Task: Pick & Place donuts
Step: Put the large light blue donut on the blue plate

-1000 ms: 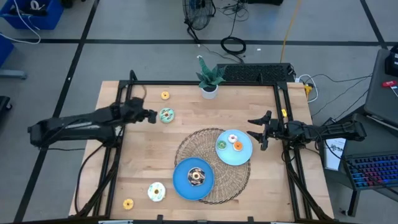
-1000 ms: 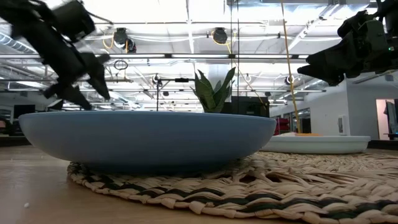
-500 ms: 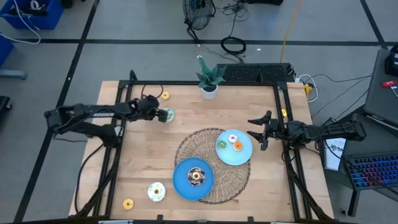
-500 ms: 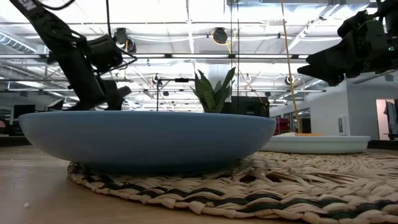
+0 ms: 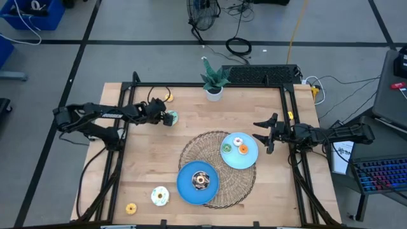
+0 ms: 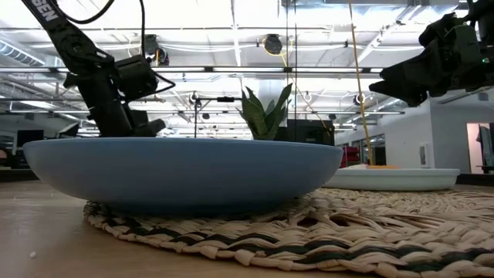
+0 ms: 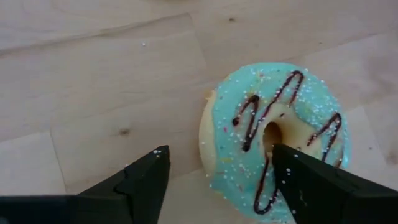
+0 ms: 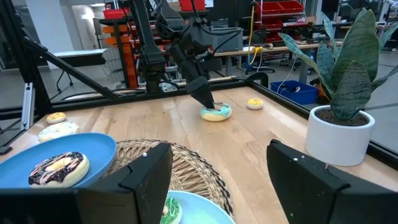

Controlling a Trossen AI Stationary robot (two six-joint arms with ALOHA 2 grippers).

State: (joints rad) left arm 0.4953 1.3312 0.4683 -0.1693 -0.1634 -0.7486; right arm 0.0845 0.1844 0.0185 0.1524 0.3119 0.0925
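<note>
Donuts lie scattered before you on the wooden table (image 5: pixel 273 191). From above, your left gripper (image 5: pixel 166 117) sits down at the teal donut (image 5: pixel 170 117) near the table's far-left part, with a small yellow donut (image 5: pixel 168 97) just beyond it; a chocolate donut (image 5: pixel 201 180) rests on the near blue plate (image 5: pixel 188 191), a green donut (image 5: pixel 226 148), a white one (image 5: pixel 238 141) and an orange one (image 5: pixel 243 149) share the right-hand plate (image 5: pixel 248 160), both plates on the woven mat (image 5: pixel 191 149), and a cream donut (image 5: pixel 159 196) and another yellow one (image 5: pixel 131 208) lie near the front-left corner. Your right gripper (image 5: pixel 263 137) hovers beside the right-hand plate, fingers spread, holding nothing. From table height, the near plate's rim fills the middle, the potted plant (image 6: pixel 265 114) rises behind it, and the left arm reaches down beyond the rim. Your left wrist camera shows the teal donut, striped with chocolate drizzle, flat on the wood, one finger (image 7: pixel 140 186) off its edge and the other (image 7: pixel 323 186) over its icing, jaws apart and not clamped. Your right wrist camera shows its own spread fingers and, farther off, the left gripper planted on the teal donut.
</note>
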